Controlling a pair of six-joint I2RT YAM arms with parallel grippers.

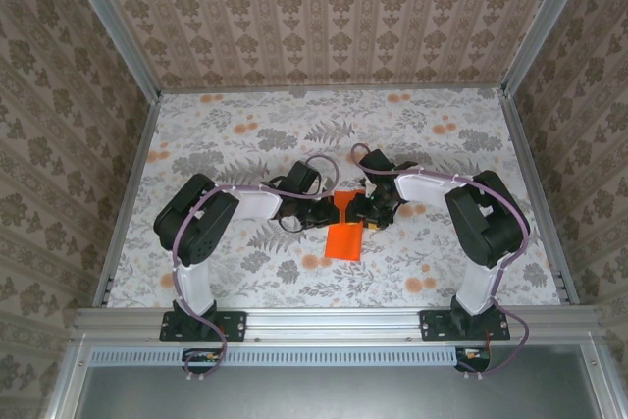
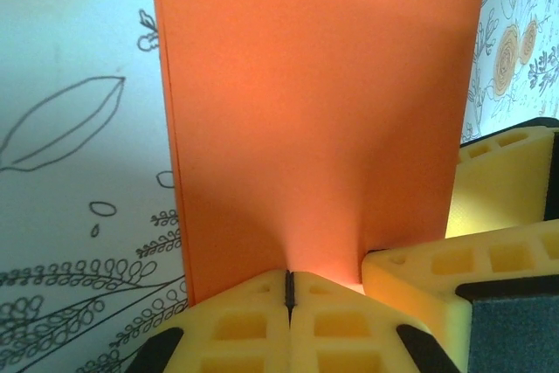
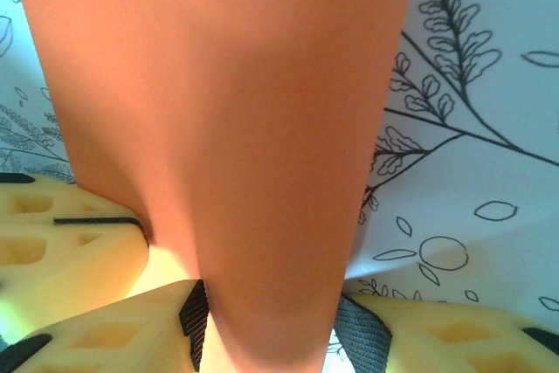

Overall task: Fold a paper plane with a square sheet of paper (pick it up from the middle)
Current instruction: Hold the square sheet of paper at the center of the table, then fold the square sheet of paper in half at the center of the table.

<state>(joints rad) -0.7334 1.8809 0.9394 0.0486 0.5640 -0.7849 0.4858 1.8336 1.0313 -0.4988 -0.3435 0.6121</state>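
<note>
On the left side of the top view, the left arm bends inward over the table, whose pale cloth is printed with grey ferns and small orange flowers. The left gripper meets a thin, bright orange square sheet of paper at the table's middle. From the left wrist, the left gripper has its two yellow fingers pressed together until only a dark seam shows between them. The middle of the square sheet of paper is pinched in that seam, and the sheet rises from it as a flat orange band. Its left border shows a second layer just inside the edge.

Just beside those fingers, on their right, are the yellow fingers of the right gripper. From the right wrist, the right gripper stands about half apart, with the square sheet of paper bowed between its grey pads, which touch it on both sides.

Seen from above, the narrower far part of the sheet sits between the two grippers. The broader near part reaches toward the metal rail.
</note>
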